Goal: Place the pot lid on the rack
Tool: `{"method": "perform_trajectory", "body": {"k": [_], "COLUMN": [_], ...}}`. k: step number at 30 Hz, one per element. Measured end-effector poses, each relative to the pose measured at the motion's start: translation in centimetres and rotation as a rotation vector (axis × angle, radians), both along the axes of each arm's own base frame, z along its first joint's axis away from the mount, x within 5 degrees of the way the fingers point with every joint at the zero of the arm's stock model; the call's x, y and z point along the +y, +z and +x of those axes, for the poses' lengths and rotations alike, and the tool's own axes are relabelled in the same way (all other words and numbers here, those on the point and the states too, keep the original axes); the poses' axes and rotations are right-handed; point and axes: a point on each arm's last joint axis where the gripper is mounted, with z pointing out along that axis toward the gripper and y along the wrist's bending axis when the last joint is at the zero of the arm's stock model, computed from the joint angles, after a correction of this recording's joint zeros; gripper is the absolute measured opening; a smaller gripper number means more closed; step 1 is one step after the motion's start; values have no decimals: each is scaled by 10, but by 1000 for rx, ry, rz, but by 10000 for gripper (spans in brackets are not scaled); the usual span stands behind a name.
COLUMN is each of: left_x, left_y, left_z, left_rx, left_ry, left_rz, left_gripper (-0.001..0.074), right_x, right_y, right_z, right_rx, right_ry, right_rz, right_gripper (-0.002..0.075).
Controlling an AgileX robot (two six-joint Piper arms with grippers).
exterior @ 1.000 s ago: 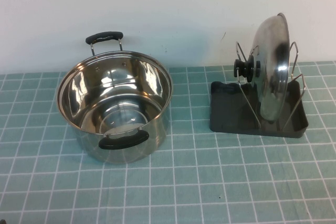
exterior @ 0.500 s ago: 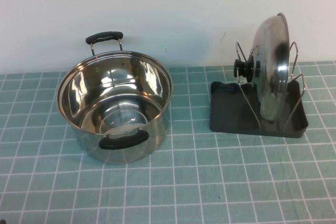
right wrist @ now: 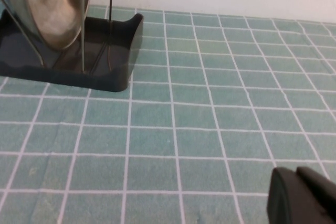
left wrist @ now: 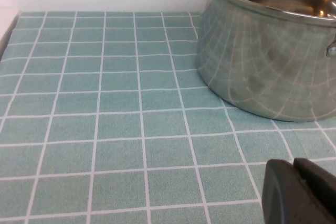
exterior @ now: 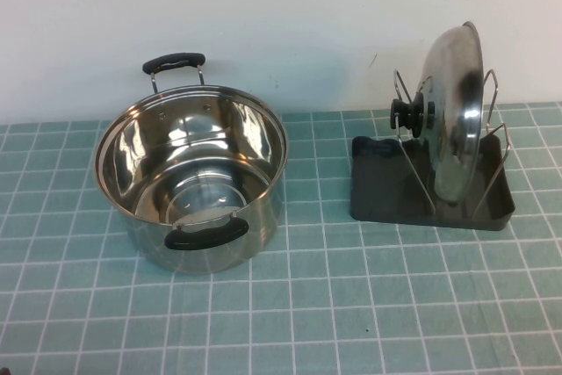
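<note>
Steel and shiny, the pot lid stands on edge in the rack, held between the wire loops with its black knob facing the pot. The rack sits near the far right corner of the table; the pot is well apart, toward the far left. By the look of it, the task is done and nothing is left to place. The left pincer hangs low near the pot, the right pincer near the rack; both appear pressed together, holding nothing.

Left gripper, right gripper: black (matte).
</note>
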Motion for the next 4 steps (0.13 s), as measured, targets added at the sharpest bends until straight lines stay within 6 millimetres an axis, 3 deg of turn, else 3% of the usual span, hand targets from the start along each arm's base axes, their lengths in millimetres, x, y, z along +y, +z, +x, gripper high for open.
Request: {"method": "perform_trajectory", "body": {"k": [4], "left_x": [0], "left_y": [0], "left_z": [0], "left_rx": [0], "left_ry": [0], "left_rz": [0], "left_gripper": [-2], "right_x": [0], "right_y": [0], "right_z": [0], "right_rx": [0], "right_ry": [-1], "right_rz": [1], "right_gripper": [0]}}
